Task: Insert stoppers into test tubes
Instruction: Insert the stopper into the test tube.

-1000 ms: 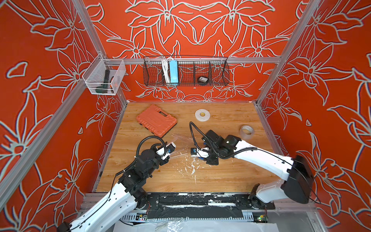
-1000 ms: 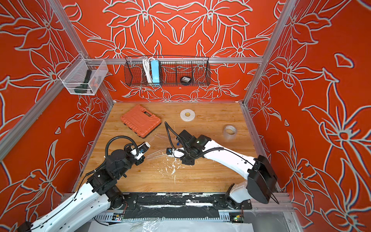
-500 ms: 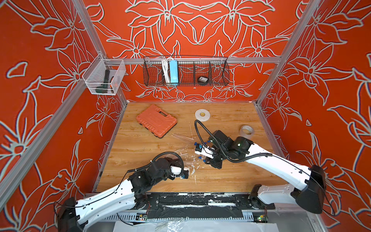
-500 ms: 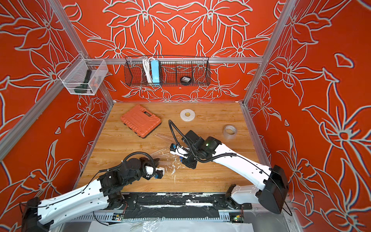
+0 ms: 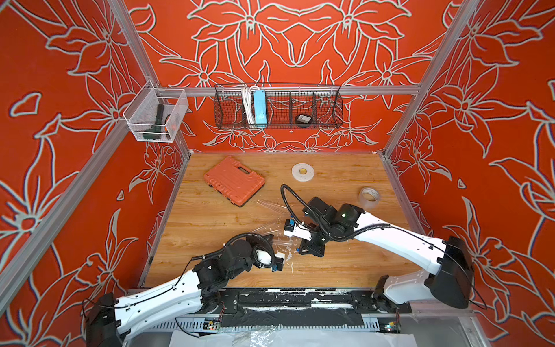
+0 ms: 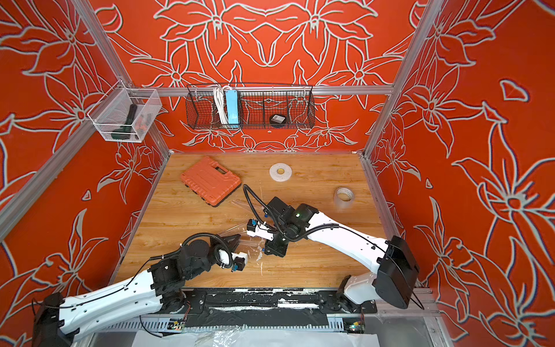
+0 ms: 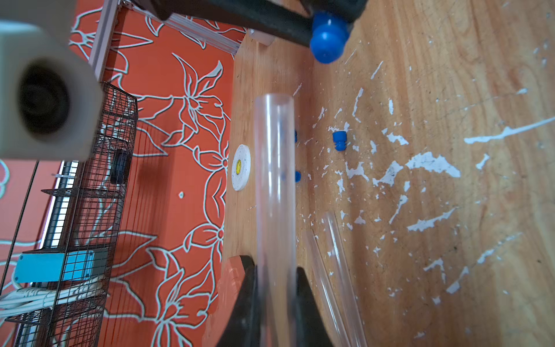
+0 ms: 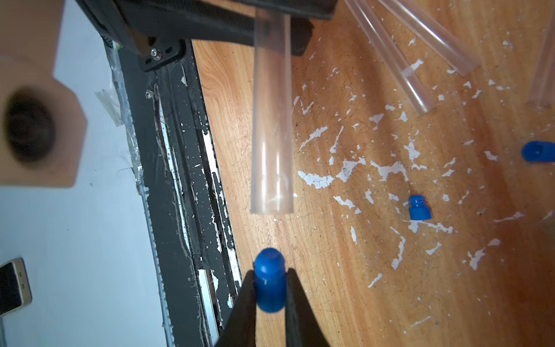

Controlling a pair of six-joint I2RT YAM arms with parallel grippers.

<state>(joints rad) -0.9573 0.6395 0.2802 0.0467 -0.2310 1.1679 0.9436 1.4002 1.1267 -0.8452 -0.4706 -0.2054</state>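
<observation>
- In both top views, the arms meet low of centre over the desk (image 5: 210,216). Spare test tubes (image 5: 269,205) lie mid-frame, near the orange tool case (image 5: 234,180).
- Left wrist view: left jaws clenched on the held test tube (image 7: 274,180). A loose stopper (image 7: 339,140) lies on the desk.
- Right wrist view: right jaws clenched on the held stopper (image 8: 269,281), in line with the held test tube's end but apart from it.

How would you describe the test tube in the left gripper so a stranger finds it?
On the wooden table, in its front half, the left gripper is shut on one clear test tube. Unlike the other tubes lying flat, it is lifted, its open end facing a blue stopper.
</observation>
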